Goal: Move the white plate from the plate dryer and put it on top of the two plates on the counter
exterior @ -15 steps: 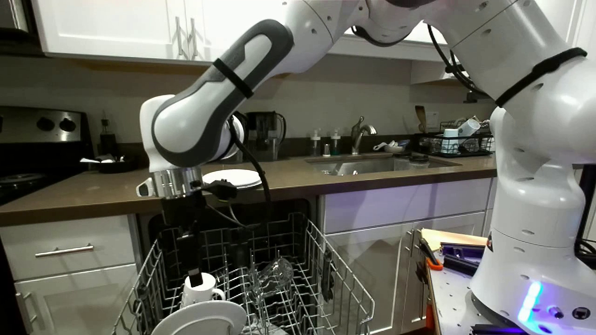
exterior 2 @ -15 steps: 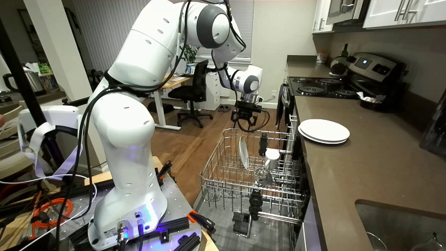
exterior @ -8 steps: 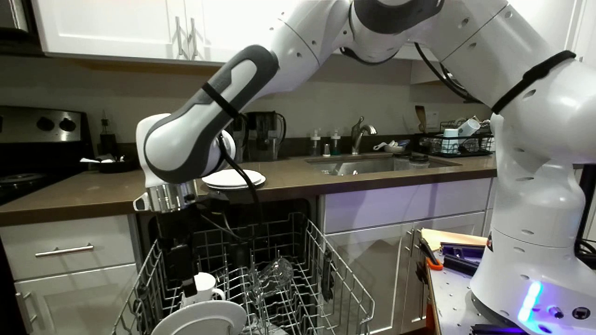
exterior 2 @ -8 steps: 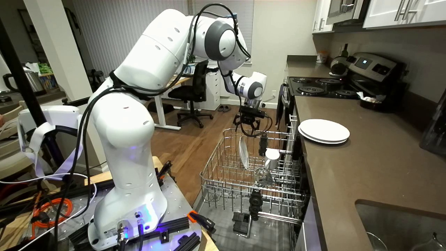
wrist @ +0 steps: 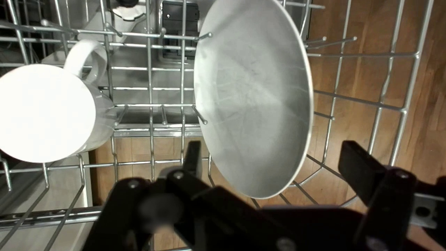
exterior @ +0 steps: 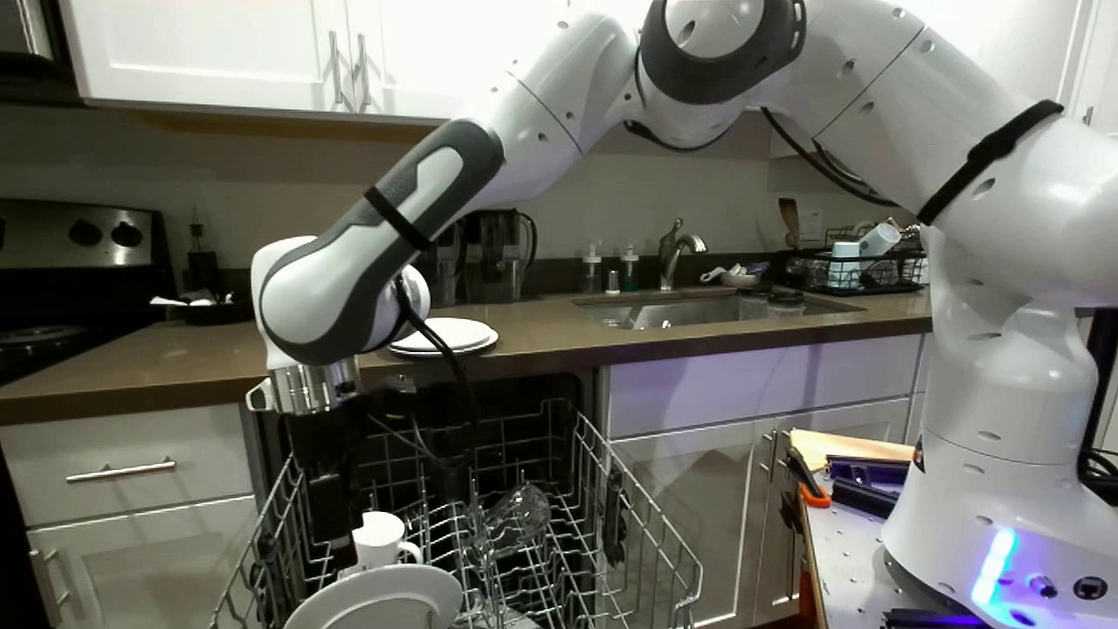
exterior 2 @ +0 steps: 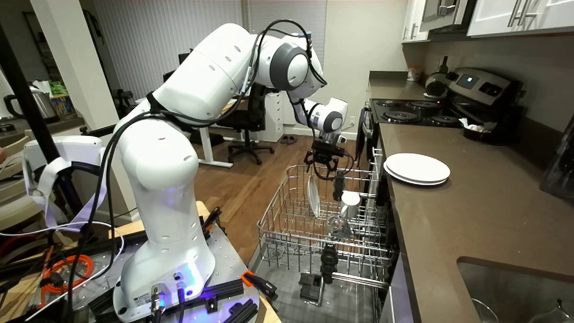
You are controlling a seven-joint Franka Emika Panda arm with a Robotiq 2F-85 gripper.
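Observation:
The white plate (exterior: 376,603) stands tilted on edge in the plate dryer (exterior: 697,568). It also shows in an exterior view (exterior 2: 314,197) and fills the middle of the wrist view (wrist: 254,94). My gripper (wrist: 271,155) is open and empty. In the wrist view its fingers lie on either side of the plate's lower end, apart from it. In an exterior view the gripper (exterior 2: 322,169) hangs above the far end of the rack. The two plates (exterior 2: 417,168) lie stacked flat on the counter (exterior 2: 471,215) near its edge; the stack (exterior: 445,336) is partly behind the arm's cable.
A white mug (exterior: 380,540) stands beside the plate and close to the gripper; it also shows in the wrist view (wrist: 45,111). A clear glass (exterior: 520,515) leans in the rack. Wire tines (wrist: 200,115) stand around the plate. A sink (exterior: 672,310) is set in the counter.
The arm and gripper have moved down toward the rack, leftward in one exterior view and rightward in the other. The plate, mug and stack have not moved.

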